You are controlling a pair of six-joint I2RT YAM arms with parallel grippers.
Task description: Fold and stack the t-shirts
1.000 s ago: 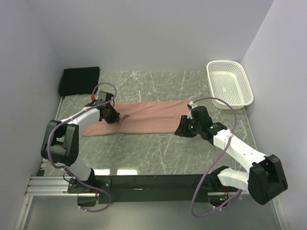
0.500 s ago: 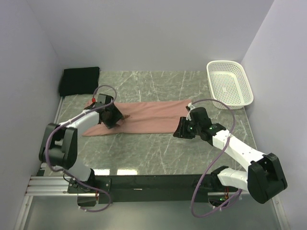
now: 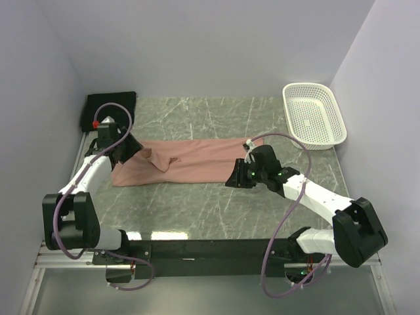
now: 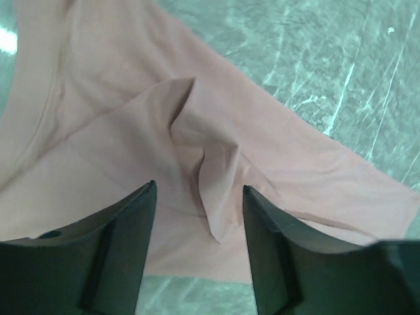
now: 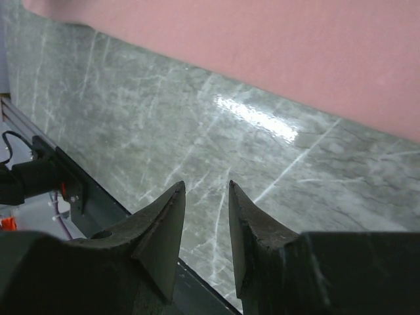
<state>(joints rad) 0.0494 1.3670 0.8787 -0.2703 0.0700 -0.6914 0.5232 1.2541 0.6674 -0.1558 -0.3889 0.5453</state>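
- Top external view: the grey stone table (image 3: pixel 197 203) is seen from above, with both arms reaching out over it.
- The pink t-shirt (image 3: pixel 197 161) is laid across the middle of the table. It is folded into one long strip that runs from left to right.
- The white basket (image 3: pixel 315 121) is set at the far right corner, well apart from the pink t-shirt. Nothing is seen inside it.
- The black t-shirt (image 3: pixel 108 108) is kept folded at the far left corner, just behind the left arm.
- The left gripper (image 4: pixel 198 186) is held above the left end of the pink strip. Its jaws are spread apart and nothing is held between them.
- The right gripper (image 5: pixel 205 186) is held low over bare table, just beside the near edge of the strip at its right end. Its jaws are a little apart and nothing is held.
- A small raised wrinkle (image 4: pixel 197 138) is seen in the cloth under the left gripper.
- The fold-the-pink-shirt step is judged to be in hand, about half done: the long fold is made, but the short folds are not yet made.
- For the next move, one end of the strip would need to be pinched and carried over the other end, and the wrinkle would need to be smoothed flat. After that, the pink t-shirt would need to be stacked with the black one.
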